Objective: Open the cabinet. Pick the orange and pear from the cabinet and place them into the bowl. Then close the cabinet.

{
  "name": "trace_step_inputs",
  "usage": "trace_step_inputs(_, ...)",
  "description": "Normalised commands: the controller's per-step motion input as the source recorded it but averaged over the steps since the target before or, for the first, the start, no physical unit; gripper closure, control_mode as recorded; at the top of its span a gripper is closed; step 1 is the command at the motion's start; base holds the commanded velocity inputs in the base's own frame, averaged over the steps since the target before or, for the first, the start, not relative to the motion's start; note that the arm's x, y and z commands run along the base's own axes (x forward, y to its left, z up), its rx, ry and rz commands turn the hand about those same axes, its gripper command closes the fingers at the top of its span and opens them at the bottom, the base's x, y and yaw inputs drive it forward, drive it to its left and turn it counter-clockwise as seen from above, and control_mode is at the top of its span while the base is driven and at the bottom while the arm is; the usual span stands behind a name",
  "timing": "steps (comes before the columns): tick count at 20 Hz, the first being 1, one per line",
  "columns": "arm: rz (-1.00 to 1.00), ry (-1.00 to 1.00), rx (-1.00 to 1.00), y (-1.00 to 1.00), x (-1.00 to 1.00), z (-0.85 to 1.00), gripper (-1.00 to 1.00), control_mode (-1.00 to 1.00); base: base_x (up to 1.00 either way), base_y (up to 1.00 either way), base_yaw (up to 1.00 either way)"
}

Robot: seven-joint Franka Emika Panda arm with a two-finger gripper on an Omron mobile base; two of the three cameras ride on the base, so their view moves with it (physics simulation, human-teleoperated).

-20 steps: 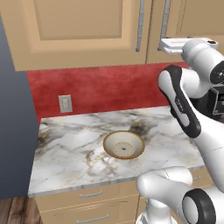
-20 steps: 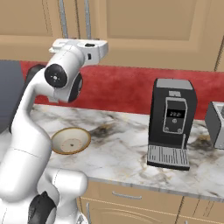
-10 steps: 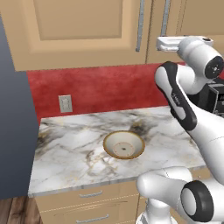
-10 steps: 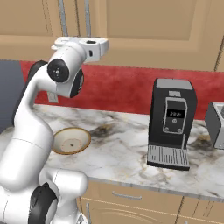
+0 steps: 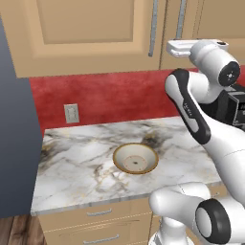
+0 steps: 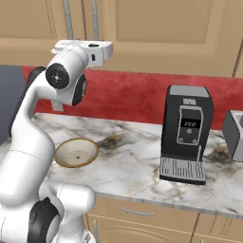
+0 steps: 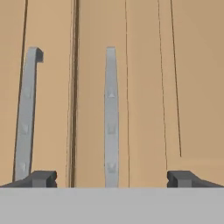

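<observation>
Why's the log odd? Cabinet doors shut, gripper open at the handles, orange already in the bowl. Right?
Not quite: the bowl is empty, as the left base view shows. The rest holds: the cabinet doors are shut, and the hand view has the open gripper facing the handles.

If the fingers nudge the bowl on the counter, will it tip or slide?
The bowl is shallow and wide, so it probably won't tip. On the smooth marble counter it would likely slide. It looks rigid, perhaps ceramic.
</observation>
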Motion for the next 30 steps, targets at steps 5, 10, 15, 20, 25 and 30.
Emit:
trace_step_inputs(5, 0.00, 0.03, 0.00, 0.00, 0.23, 0.00, -1.00, -1.00, 0.00, 0.00, 0.00)
trace_step_inputs(10, 0.00, 0.11, 0.00, -0.02, 0.43, 0.00, -1.00, -1.00, 0.00, 0.00, 0.00)
trace_step_inputs(15, 0.00, 0.05, 0.00, -0.02, 0.41, 0.00, -1.00, -1.00, 0.00, 0.00, 0.00)
trace_step_inputs(20, 0.00, 0.01, 0.00, 0.00, 0.59, 0.00, -1.00, -1.00, 0.00, 0.00, 0.00)
trace_step_inputs(25, 0.00, 0.00, 0.00, -0.01, 0.68, -0.03, -1.00, -1.00, 0.00, 0.00, 0.00)
trace_step_inputs(30, 0.00, 0.00, 0.00, -0.01, 0.65, -0.04, 1.00, -1.00, 0.00, 0.00, 0.00)
